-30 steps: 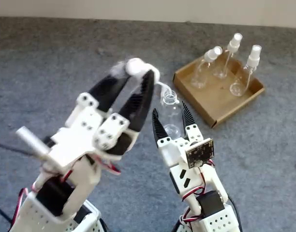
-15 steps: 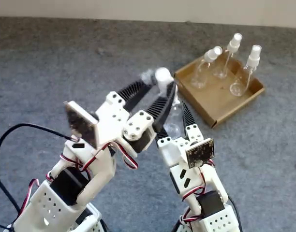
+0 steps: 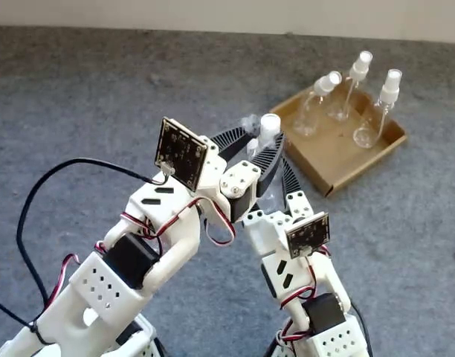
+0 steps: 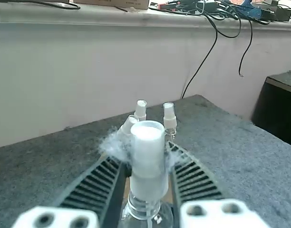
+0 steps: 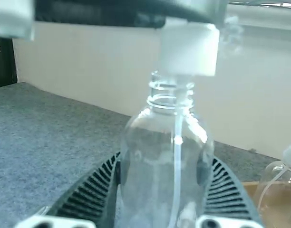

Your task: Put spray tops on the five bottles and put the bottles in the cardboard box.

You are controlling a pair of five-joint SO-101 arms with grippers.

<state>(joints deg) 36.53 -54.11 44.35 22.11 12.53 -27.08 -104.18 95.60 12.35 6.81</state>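
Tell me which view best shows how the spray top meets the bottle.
Right wrist view: the spray top hangs over the bottle's bare threads, tube inside. Left wrist view looks down on it; in the high view the left end effector covers the neck.

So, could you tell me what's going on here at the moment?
The two arms are fitting a spray top on a bottle. The right gripper holds the clear bottle upright by its body. The left gripper holds the white spray top just over the bottle's neck. Its tube is already inside the bottle, but the top is not yet seated on the threads. Three bottles with tops on stand in the cardboard box nearby.
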